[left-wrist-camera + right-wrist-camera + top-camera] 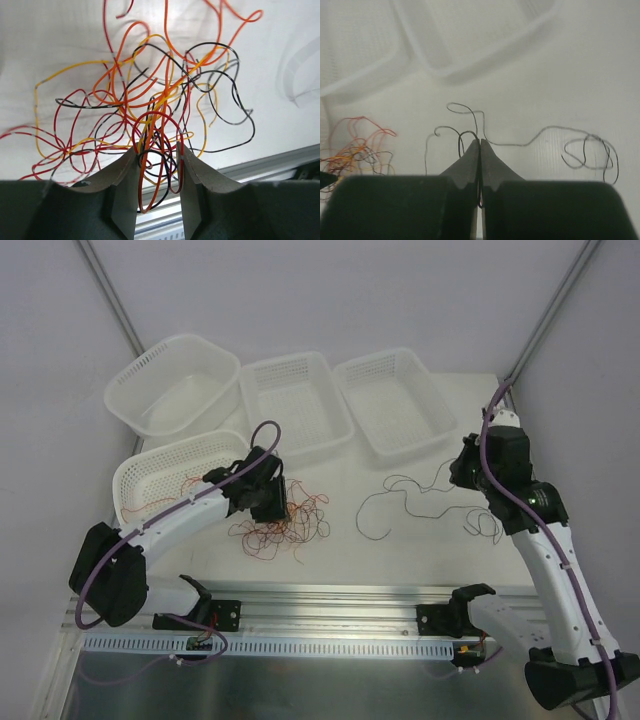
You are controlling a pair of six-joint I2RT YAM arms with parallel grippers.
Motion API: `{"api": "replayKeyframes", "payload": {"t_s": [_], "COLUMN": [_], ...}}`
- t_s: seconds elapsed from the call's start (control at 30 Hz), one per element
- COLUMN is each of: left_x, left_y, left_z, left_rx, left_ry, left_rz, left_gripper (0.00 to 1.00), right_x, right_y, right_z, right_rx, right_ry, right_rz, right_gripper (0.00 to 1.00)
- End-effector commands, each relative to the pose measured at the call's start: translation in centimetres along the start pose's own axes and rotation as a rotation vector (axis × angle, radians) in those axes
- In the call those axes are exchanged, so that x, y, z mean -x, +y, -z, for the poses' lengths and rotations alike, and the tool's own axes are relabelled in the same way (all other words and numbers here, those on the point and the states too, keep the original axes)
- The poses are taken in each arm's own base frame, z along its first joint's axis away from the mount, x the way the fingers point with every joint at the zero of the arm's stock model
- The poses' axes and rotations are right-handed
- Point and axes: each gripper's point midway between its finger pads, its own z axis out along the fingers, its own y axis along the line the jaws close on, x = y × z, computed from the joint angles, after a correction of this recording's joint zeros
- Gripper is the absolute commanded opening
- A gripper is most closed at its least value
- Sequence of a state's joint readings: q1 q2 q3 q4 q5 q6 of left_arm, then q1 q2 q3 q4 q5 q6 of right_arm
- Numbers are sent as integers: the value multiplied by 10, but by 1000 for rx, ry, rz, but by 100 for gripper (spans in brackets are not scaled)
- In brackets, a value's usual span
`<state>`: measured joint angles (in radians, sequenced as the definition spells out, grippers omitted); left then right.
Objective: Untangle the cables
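- left tool (pixel 156 146) part open; strands of the red-orange cable tangle (pixel 280 525) loop between its fingers
- right tool (pixel 480 142) pinched tight on a black cable (pixel 466 133) trailing left over the table (pixel 400 560)
- white baskets (pixel 285 360) beyond both tools

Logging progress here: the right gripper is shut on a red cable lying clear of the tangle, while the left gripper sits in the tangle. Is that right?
No. The right wrist view shows the right gripper shut on a black cable, not a red one. The rest holds.
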<state>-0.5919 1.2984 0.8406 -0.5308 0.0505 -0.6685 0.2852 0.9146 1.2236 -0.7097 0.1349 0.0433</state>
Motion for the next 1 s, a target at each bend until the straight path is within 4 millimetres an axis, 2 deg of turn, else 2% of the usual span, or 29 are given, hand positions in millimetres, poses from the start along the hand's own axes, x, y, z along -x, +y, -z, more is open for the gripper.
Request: {"api": "replayKeyframes", "payload": {"t_s": [0.0,0.03,0.1,0.13,0.17,0.2,0.23,0.27,0.3,0.43,0.47,0.53,0.7,0.83,0.97], "left_x": [8,13,14,18,19,20,22,24,25,28,29,29,31,38,48], "left_y": [-34,-43,-52,-59,-63,-68,-73,-76,-78,-85,-88,-90,-95,-98,-93], "left_z": [7,10,8,11,11,13,17,19,22,36,42,50,69,88,99], "left_rx": [-74,-91,-101,-115,-123,-138,-154,-163,-176,-220,-237,-262,-318,-357,-367], "left_ry": [5,-6,2,-5,-6,-7,-13,-17,-18,-42,-53,-67,-103,-157,-201], "left_rz": [-41,-50,-69,-72,-78,-84,-91,-92,-95,-116,-123,-138,-202,-264,-310], "left_gripper": [33,33,34,34,35,39,41,43,46,65,69,82,98,99,99], "right_x": [-23,-51,-75,-86,-109,-118,-125,-142,-146,-158,-155,-155,-145,-148,-149], "right_y": [-41,-55,-70,-78,-88,-96,-101,-108,-114,-128,-129,-130,-139,-153,-170], "right_z": [-12,-23,-32,-36,-42,-45,-48,-53,-55,-62,-66,-73,-94,-108,-117], "right_rx": [-172,-231,-302,-339,-385,-422,-446,-484,-511,-580,-578,-578,-571,-576,-613], "right_ry": [-16,42,89,106,165,185,205,263,279,321,310,313,324,367,379], "right_rz": [-158,-171,-232,-243,-251,-279,-287,-287,-302,-306,-305,-312,-305,-343,-380], "right_gripper": [1,1,1,4,6,9,17,23,42,90,96,97,97,97,97]}}
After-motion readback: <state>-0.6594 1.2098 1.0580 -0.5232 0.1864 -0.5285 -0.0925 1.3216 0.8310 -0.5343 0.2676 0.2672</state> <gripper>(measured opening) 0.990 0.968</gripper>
